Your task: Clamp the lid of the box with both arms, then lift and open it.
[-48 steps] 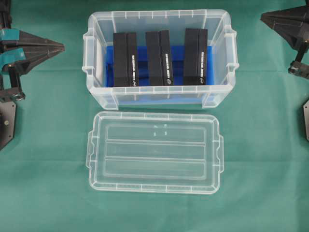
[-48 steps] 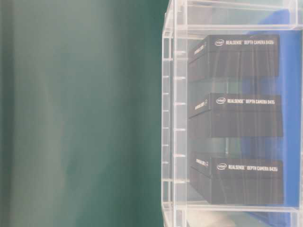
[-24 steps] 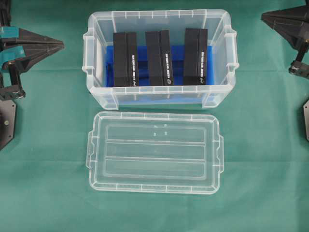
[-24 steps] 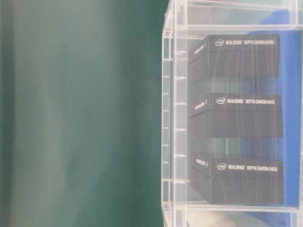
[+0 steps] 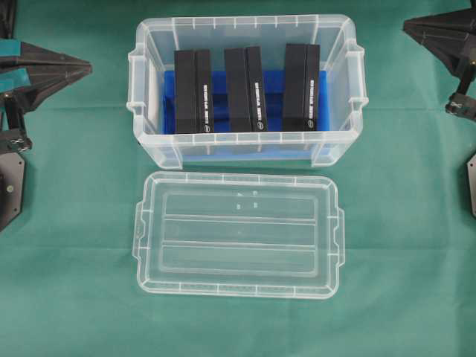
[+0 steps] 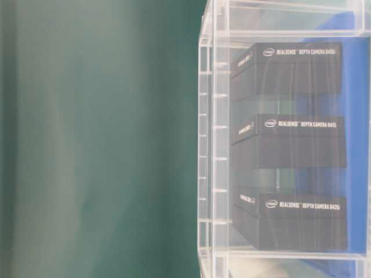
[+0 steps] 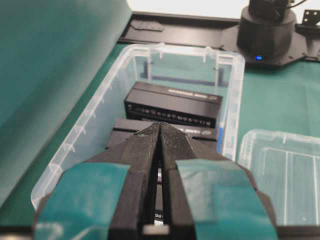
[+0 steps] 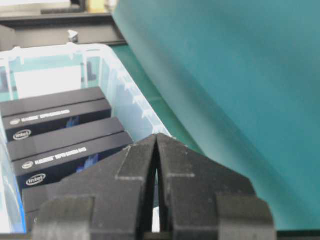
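Right now I am seeing both grippers pressed closed and holding nothing: the left gripper (image 7: 159, 131) is showing its taped jaws meeting tip to tip in its wrist view, and the right gripper (image 8: 156, 141) is showing only a hairline between its tips. Overhead, the left gripper (image 5: 83, 68) is sitting at the left edge, level with the box (image 5: 245, 141), and the right gripper (image 5: 410, 28) is waiting at the top right corner; both are well apart from the plastic.

The lid (image 5: 238, 234) is lying flat on the green cloth (image 5: 74, 297), just in front of the box and off it, so the open box is showing three black Intel RealSense camera cases (image 5: 193, 91) standing upright on its blue base (image 5: 222, 80).

I am judging the lid as light, thin and somewhat flexible, with a smooth, slippery finish. Were I clamping it, I would be taking the small side tabs (image 5: 138, 224) or the raised rim at the two short ends, evenly, so it is not bowing or twisting.
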Available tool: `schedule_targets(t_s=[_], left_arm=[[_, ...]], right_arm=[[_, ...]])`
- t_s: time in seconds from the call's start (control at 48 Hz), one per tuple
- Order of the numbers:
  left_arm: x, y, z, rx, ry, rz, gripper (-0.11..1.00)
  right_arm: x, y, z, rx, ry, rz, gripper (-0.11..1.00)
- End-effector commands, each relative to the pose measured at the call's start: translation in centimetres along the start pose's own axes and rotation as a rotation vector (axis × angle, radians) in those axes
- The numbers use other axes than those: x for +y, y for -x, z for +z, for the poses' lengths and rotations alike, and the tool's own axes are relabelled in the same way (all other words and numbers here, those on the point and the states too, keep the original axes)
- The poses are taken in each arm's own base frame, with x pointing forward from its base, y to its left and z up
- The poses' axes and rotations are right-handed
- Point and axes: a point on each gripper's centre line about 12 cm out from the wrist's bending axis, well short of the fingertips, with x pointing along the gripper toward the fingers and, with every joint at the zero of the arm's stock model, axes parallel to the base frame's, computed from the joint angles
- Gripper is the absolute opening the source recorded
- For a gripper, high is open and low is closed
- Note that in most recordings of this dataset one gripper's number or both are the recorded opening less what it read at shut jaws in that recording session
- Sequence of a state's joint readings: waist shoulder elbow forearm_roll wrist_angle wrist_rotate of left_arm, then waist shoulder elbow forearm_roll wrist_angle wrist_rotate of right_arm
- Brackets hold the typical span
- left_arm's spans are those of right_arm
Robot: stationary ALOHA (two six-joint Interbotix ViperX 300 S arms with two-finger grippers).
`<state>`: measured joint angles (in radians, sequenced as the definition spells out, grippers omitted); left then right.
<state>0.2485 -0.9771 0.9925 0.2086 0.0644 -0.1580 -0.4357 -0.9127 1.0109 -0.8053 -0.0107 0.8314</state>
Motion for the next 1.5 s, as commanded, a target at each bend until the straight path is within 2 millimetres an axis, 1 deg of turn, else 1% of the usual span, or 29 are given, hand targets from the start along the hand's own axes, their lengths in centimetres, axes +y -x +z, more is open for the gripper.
schedule_targets(t_s=[0.0, 1.147, 1.48], left_arm=[[0.08, -0.10, 0.56, -0.012, 0.003, 0.003, 0.00], [0.07, -0.14, 0.40, -0.007, 0.005, 0.003, 0.00], [-0.05, -0.14, 0.41, -0.008, 0.004, -0.003, 0.00]], right_arm=[[0.05, -0.06, 0.71, -0.019, -0.006, 0.005, 0.00], [0.06, -0.06, 0.72, -0.020, -0.012, 0.006, 0.00], [0.66, 0.05, 0.92, -0.027, -0.021, 0.033, 0.00]])
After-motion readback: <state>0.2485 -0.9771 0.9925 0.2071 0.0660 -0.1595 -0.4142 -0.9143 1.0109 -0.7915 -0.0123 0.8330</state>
